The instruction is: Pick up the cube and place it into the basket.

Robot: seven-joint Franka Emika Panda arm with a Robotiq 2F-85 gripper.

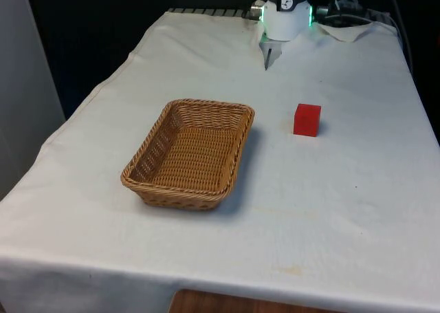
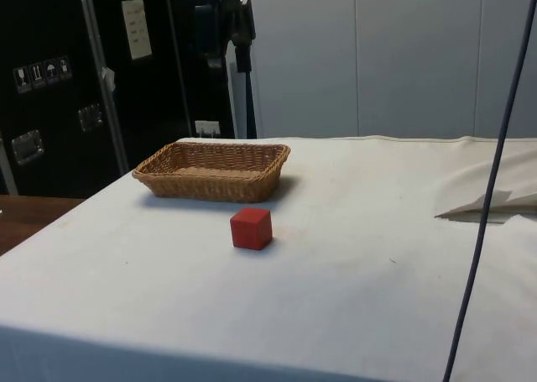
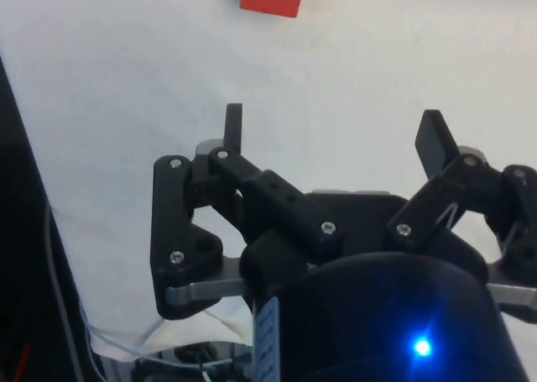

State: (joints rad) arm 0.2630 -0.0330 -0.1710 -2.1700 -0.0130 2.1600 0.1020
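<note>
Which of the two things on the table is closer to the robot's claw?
The red cube; the wicker basket lies farther from the open gripper.

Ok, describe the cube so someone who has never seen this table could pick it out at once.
Start from the white-clothed table and find the wicker basket near its middle. The cube sits alone on the cloth to the front view's right of the basket, apart from it. It is small, solid red and sharp-edged, while the basket is tan, woven and far larger.
</note>
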